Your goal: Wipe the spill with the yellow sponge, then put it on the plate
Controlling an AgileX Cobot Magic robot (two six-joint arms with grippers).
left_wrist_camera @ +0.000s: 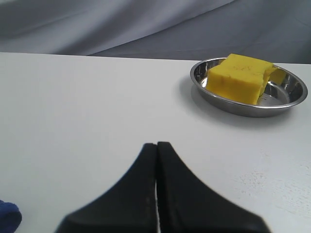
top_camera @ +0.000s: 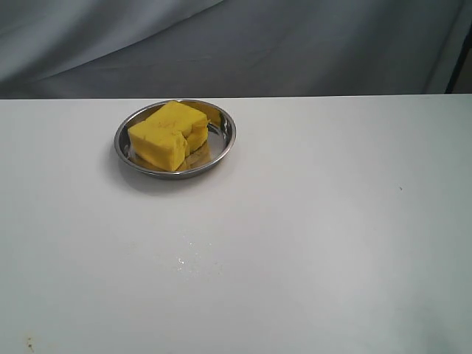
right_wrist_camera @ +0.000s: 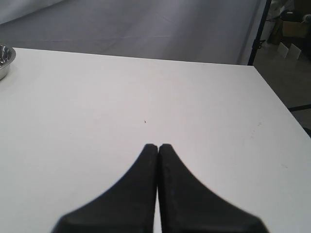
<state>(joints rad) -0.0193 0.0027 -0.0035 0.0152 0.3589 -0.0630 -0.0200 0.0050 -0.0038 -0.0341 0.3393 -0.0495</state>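
The yellow sponge lies inside the shiny steel plate at the table's back left; in the left wrist view the sponge fills much of the plate. No amber puddle shows; only a faint patch of tiny pale droplets marks the tabletop in front of the plate. Neither arm appears in the exterior view. My left gripper is shut and empty, well above the table, well short of the plate. My right gripper is shut and empty over bare table.
The white table has its far edge against a grey curtain. Its right edge shows in the right wrist view, with floor clutter beyond. A dark blue object sits at the corner of the left wrist view. A sliver of plate rim shows at right wrist view's edge.
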